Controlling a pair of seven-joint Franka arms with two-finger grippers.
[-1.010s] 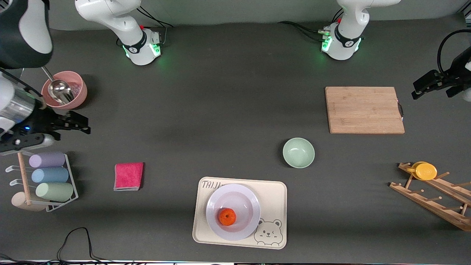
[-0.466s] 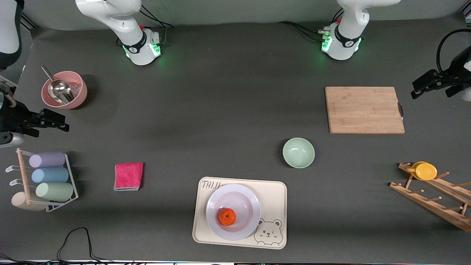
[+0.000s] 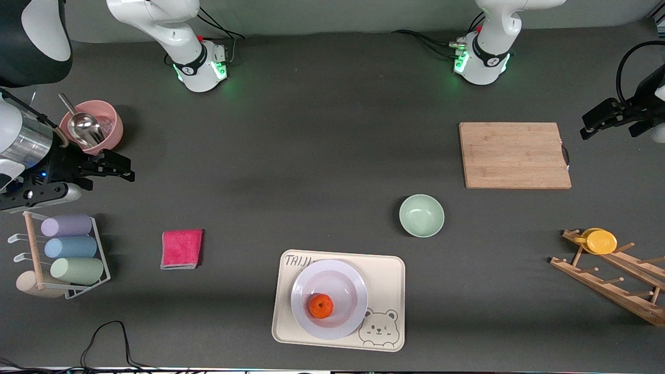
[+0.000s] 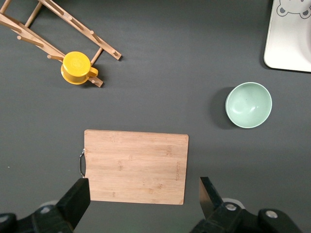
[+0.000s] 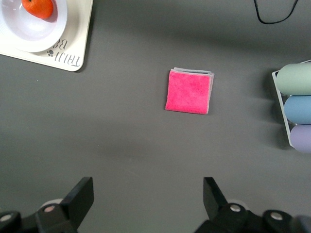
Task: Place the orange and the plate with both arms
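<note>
The orange [image 3: 320, 306] lies in the pale lavender plate [image 3: 354, 283]. The plate stands on the cream bear tray [image 3: 387, 272] near the front camera. Orange [image 5: 39, 7] and plate [image 5: 19, 41] also show at the corner of the right wrist view. My right gripper [image 3: 122, 172] is open and empty, up over the table between the pink bowl and the cup rack; its jaws stand wide apart in the right wrist view [image 5: 148, 189]. My left gripper [image 3: 589, 127] is open and empty, up beside the cutting board at the left arm's end; it shows in the left wrist view [image 4: 142, 189].
A pink bowl with a metal scoop [image 3: 91, 127], a rack of pastel cups [image 3: 67, 249] and a pink cloth [image 3: 181, 248] lie toward the right arm's end. A mint-green bowl [image 3: 421, 215], a wooden cutting board [image 3: 514, 155] and a wooden rack with a yellow mug [image 3: 600, 241] lie toward the left arm's end.
My right gripper swung out toward its table end half a second ago and has come back over the table. The left arm, orange and plate have not moved.
</note>
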